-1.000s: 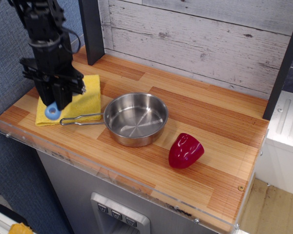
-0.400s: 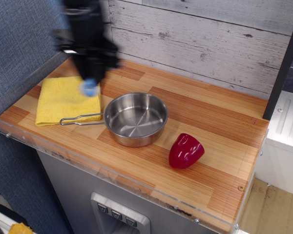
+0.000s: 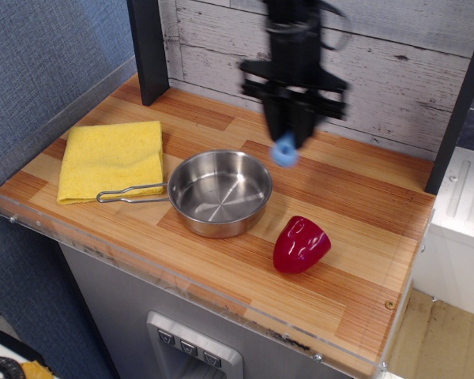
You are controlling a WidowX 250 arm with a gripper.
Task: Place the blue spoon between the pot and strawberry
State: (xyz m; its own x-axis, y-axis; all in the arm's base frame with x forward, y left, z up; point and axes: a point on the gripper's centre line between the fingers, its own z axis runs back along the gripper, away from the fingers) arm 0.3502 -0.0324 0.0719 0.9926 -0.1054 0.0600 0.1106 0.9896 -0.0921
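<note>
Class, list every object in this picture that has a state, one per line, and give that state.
hand: raised above the counter behind the pot, shut on the blue spoon.
blue spoon: held in the air, hanging down from the hand.
pot: upright on the counter, empty, handle pointing left.
strawberry: lying on the counter to the right of the pot, untouched.
yellow cloth: folded, flat on the counter.

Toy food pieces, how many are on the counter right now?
1: the red strawberry lies on the wooden counter, right of the pot. None shows inside the pot.
</note>
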